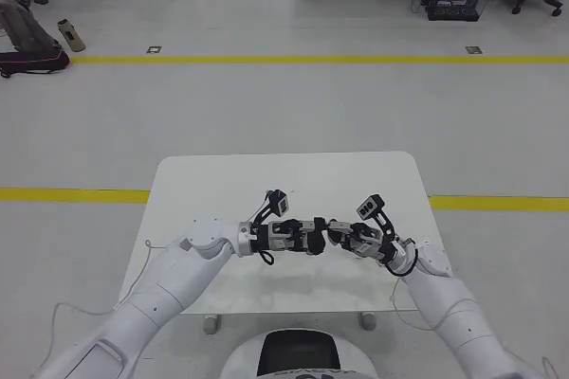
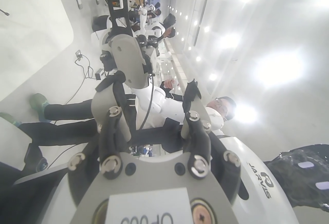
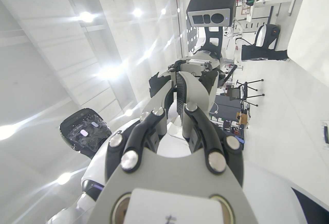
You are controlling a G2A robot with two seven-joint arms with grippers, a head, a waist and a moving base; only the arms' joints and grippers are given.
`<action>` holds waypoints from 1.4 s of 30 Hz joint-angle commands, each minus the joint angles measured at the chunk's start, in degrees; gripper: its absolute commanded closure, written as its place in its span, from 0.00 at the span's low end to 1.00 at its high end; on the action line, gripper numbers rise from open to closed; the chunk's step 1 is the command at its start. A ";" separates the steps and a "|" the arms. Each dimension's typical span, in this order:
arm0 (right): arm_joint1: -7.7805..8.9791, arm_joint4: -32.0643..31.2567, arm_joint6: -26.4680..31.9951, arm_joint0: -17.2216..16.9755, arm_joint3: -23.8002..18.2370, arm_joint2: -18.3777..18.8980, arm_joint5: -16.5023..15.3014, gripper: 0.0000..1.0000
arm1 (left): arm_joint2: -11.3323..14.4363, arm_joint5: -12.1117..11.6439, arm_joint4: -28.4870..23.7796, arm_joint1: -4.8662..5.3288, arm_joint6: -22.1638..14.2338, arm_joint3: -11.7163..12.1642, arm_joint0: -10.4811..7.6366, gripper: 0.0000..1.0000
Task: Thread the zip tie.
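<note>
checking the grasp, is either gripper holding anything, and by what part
The left gripper is open, holding nothing. The right gripper is holding nothing; whether it is open or shut cannot be told.

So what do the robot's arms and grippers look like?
The left arm and right arm are smooth white shells, black near the wrists, with thin black cables looping there. Each wrist carries a black-and-silver camera on a stalk. The left gripper is grey with black links, silver screws and black-wrapped fingertips; the right gripper shares those colours.
</note>
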 commanded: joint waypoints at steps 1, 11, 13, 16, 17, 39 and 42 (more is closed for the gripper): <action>0.14 -0.23 0.09 -0.14 -0.17 0.34 0.15 1.00 | -0.08 0.11 0.45 0.09 0.22 -0.14 0.04 0.54; 0.87 -3.50 -1.05 -0.94 -0.83 1.51 1.14 1.00 | -0.73 0.19 0.96 0.49 0.64 -0.92 0.59 0.58; 0.98 -4.68 -1.85 -1.01 -0.85 1.50 1.11 1.00 | -0.82 0.16 0.90 0.54 0.66 -1.05 0.67 0.58; 1.10 -6.32 -2.57 -1.09 -0.93 1.24 1.30 1.00 | -0.88 0.19 0.81 0.59 0.65 -1.14 0.73 0.58; 1.13 -6.71 -2.74 -1.12 -0.94 1.17 1.34 1.00 | -0.89 0.20 0.80 0.60 0.64 -1.15 0.72 0.58; 1.82 -6.89 -0.90 -1.18 -0.95 1.49 1.03 1.00 | -0.07 1.13 3.13 0.62 2.46 -0.60 -0.09 0.60; 1.86 -6.78 -0.76 -1.01 -0.64 1.43 0.96 1.00 | 0.17 1.28 3.14 0.55 2.64 -0.64 -0.24 0.61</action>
